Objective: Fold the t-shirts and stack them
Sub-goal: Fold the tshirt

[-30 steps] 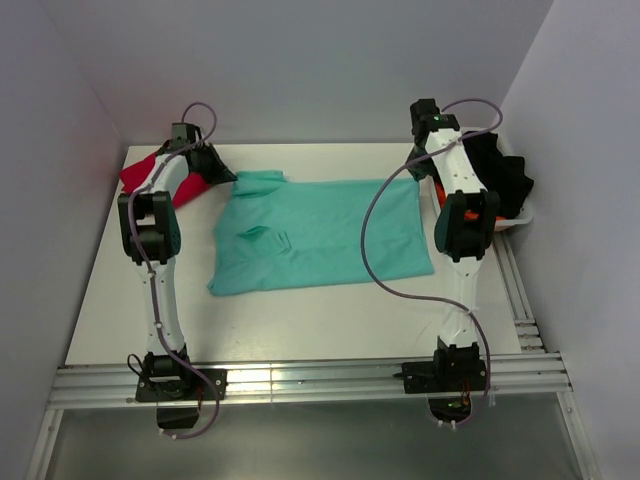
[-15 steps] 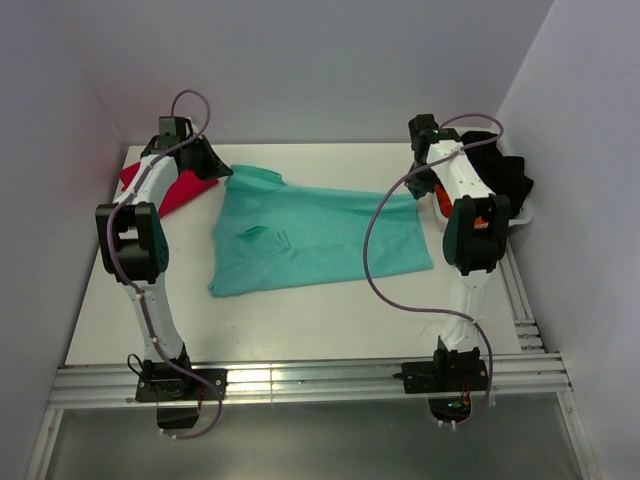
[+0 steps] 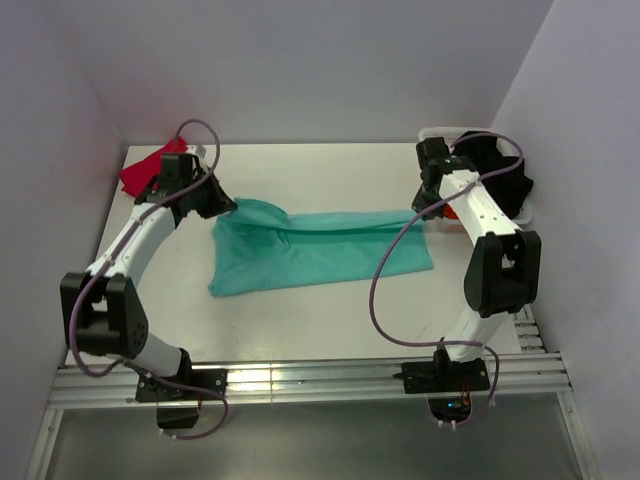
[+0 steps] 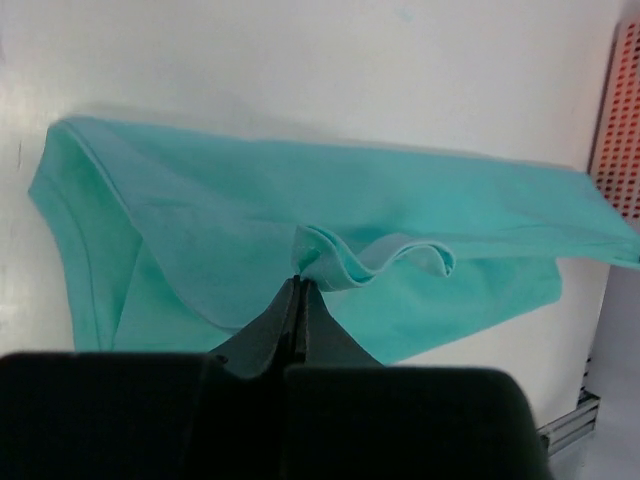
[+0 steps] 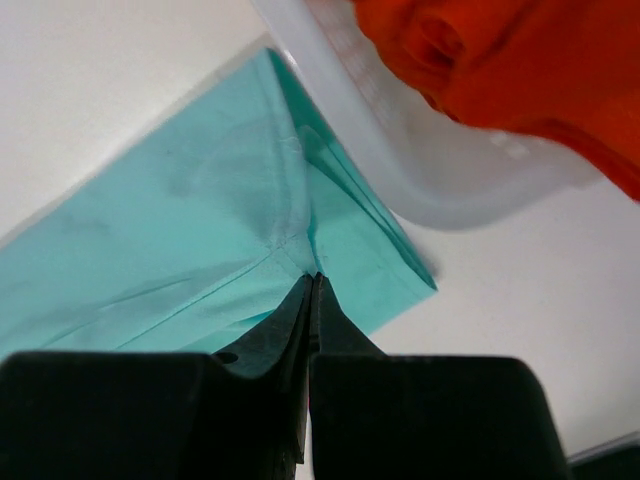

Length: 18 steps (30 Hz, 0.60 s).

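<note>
1. The teal t-shirt (image 3: pixel 320 252) lies mid-surface (image 3: pixel 330 315). Its long axis runs left to right, and its far edge is stretched taut between my tools.
2. My left tool (image 4: pixel 299 283) is clenched on a fold of cloth at the shirt's left end. My right tool (image 5: pixel 313 278) is clenched on a seam at the right end.
3. The red t-shirt (image 3: pixel 148 167) lies at the far left corner.
4. A white basket (image 5: pixel 400 170) holding orange cloth (image 5: pixel 520 70) sits just beside the teal shirt's right end.
</note>
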Tool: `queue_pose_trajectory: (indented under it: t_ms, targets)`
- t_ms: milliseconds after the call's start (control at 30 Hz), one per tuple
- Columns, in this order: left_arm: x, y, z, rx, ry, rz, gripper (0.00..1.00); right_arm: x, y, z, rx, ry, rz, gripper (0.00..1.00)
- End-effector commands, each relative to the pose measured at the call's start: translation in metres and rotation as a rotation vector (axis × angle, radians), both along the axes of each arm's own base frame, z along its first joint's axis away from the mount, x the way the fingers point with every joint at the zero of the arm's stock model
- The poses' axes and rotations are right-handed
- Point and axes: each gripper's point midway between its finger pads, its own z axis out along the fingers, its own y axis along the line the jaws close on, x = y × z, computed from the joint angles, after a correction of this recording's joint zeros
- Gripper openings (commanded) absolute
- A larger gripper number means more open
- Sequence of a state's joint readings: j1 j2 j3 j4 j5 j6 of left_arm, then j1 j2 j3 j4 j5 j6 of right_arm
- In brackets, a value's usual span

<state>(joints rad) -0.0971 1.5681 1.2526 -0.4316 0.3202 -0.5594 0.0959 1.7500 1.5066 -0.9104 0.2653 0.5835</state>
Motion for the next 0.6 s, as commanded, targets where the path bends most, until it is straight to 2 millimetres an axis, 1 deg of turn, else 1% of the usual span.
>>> queue_pose_trajectory:
  t_ms: [0,33,67,100,133,167,200,233,300,333,433,500,533,567]
  targets:
    - [-0.029,0.007,0.004,0.085,-0.052,0.036,0.0,-0.018,-0.008,0.003,-0.038,-0.042,-0.039,0.0]
    - [-0.048,0.008,-0.002,0.093,-0.042,0.049,0.0,-0.033,-0.01,-0.012,-0.042,-0.008,-0.051,0.0]
    - [-0.058,0.009,-0.008,0.105,-0.028,0.06,0.17,-0.042,-0.013,-0.014,-0.047,-0.003,-0.065,0.08]
    - [-0.067,0.02,-0.016,0.151,-0.01,0.112,0.43,-0.049,-0.014,-0.021,-0.053,0.014,-0.075,0.29]
    - [-0.086,0.021,-0.028,0.157,0.021,0.132,0.74,-0.064,-0.015,-0.036,-0.054,0.062,-0.083,0.72]
    - [-0.095,0.021,-0.033,0.163,0.03,0.136,0.99,-0.071,-0.016,-0.041,-0.056,0.081,-0.09,1.0]
    - [-0.104,0.024,-0.038,0.165,0.04,0.148,1.0,-0.078,-0.018,-0.045,-0.063,0.096,-0.1,1.0]
    - [-0.112,0.029,-0.035,0.17,0.021,0.201,1.0,-0.086,-0.017,-0.054,-0.058,0.119,-0.095,1.0]
    - [-0.116,0.022,-0.019,0.163,-0.022,0.193,0.99,-0.09,-0.016,-0.051,-0.045,0.092,-0.093,1.0]
    - [-0.117,0.019,-0.008,0.141,-0.045,0.211,0.99,-0.092,-0.014,-0.051,-0.042,0.09,-0.089,1.0]
    - [-0.112,0.019,0.004,0.141,-0.054,0.223,0.99,-0.088,-0.008,-0.038,-0.033,0.058,-0.068,1.0]
    - [-0.107,0.02,0.004,0.152,-0.043,0.231,0.99,-0.084,-0.003,-0.033,-0.036,0.053,-0.051,1.0]
    - [-0.103,0.019,-0.001,0.159,-0.024,0.229,1.0,-0.078,-0.001,-0.026,-0.034,0.038,-0.043,1.0]
    - [-0.101,0.019,-0.005,0.164,-0.011,0.234,1.0,-0.074,0.001,-0.025,-0.035,0.04,-0.034,1.0]
